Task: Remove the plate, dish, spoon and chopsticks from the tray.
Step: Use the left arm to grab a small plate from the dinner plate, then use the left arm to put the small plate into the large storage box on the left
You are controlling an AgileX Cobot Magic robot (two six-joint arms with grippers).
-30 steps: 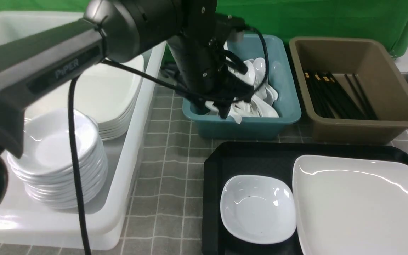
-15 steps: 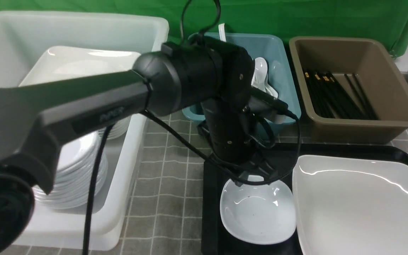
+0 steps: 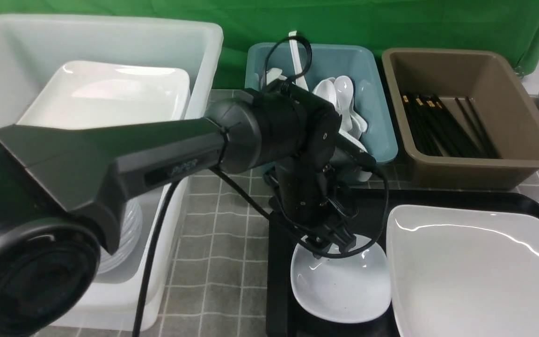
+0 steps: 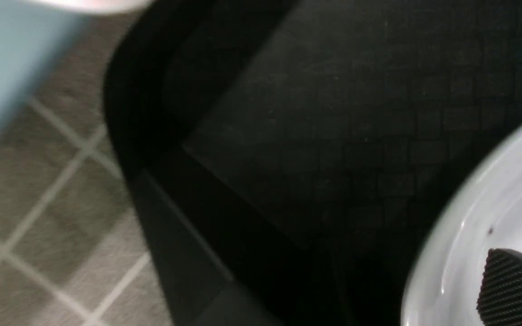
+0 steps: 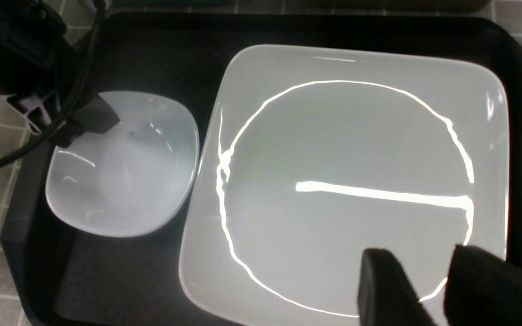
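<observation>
Now, teal bin [image 3: 378,100] holds spoons [image 3: 339,93], brown bin [image 3: 484,174] chopsticks [image 3: 442,126]

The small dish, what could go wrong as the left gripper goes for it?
The dish is glossy and the left gripper is at its far rim only: a pinch there could slip or tip it. The dish sits close beside the plate, so a tilted lift might knock it.

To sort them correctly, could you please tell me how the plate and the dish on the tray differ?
The plate is far wider than the dish. The plate is shallow, nearly flat; the dish is deeper, bowl-like. The dish sits on the left side of the tray, with the left gripper at its far rim; the plate fills the right. Both are glossy white, rounded-square and empty.
</observation>
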